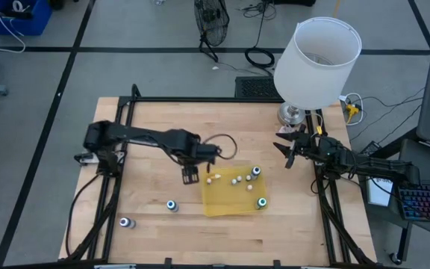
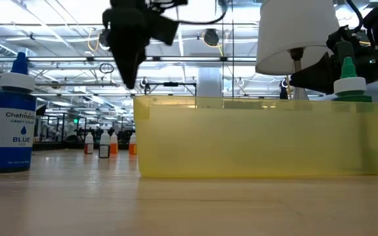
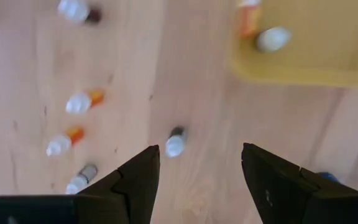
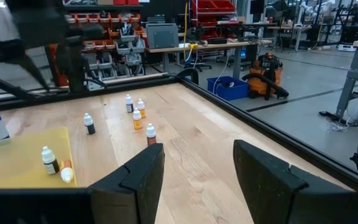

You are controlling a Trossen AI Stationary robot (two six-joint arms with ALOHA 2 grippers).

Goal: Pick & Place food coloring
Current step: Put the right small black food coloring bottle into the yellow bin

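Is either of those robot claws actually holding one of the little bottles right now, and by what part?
No, nothing is held. The left gripper hangs open above a small dark bottle with a white cap on the wooden table; the right gripper is open and empty.

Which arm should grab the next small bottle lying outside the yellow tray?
Left. The left gripper hangs open just off the tray, with a dark-bodied dropper bottle between its fingers' line. The right gripper waits open near the lamp, farther off.

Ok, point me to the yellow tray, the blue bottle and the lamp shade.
Yellow tray (image 2: 261,141), low view, on its near wall.
Blue bottle (image 2: 12,131), low view, on its label.
Lamp shade (image 1: 316,63), high view, on its white side.
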